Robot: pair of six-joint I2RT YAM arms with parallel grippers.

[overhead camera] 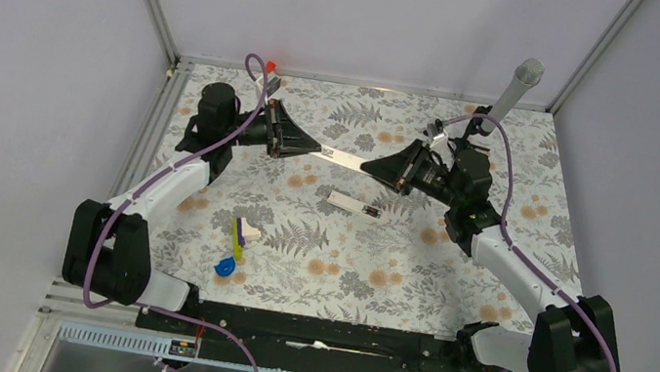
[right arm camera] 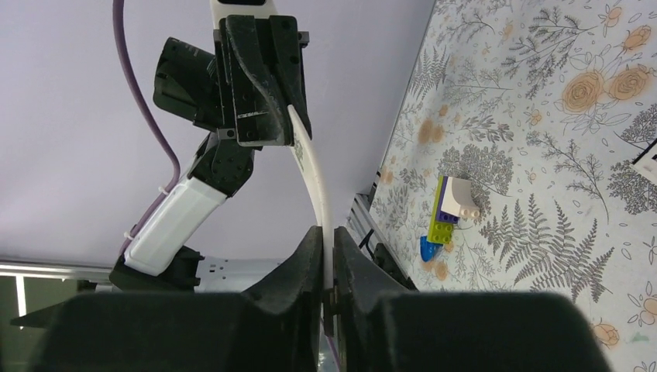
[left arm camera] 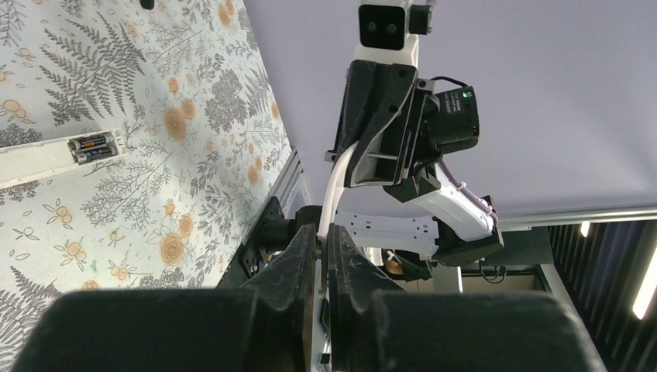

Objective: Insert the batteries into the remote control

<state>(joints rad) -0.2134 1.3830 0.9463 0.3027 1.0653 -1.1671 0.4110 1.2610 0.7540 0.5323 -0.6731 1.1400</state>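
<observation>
toy brick cluster [overhead camera: 238, 239] on fern-patterned cloth [overhead camera: 410, 287], grey rod [overhead camera: 518, 88] behind

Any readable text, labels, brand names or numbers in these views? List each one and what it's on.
No text can be read in any view.
Two dark batteries sitting in the slim white remote control: orange label bands, print too small to read.
Thin white curved strip: small dark marks near its far end, too blurred to read.
Yellow, white and blue toy bricks: no lettering visible.

The right gripper [right arm camera: 328, 236] and left gripper [right arm camera: 280, 116] each pinch one end of a bowed white strip [right arm camera: 314, 174] (toy bricks [right arm camera: 449, 218] lie on floral cloth [right arm camera: 542, 77]).
</observation>
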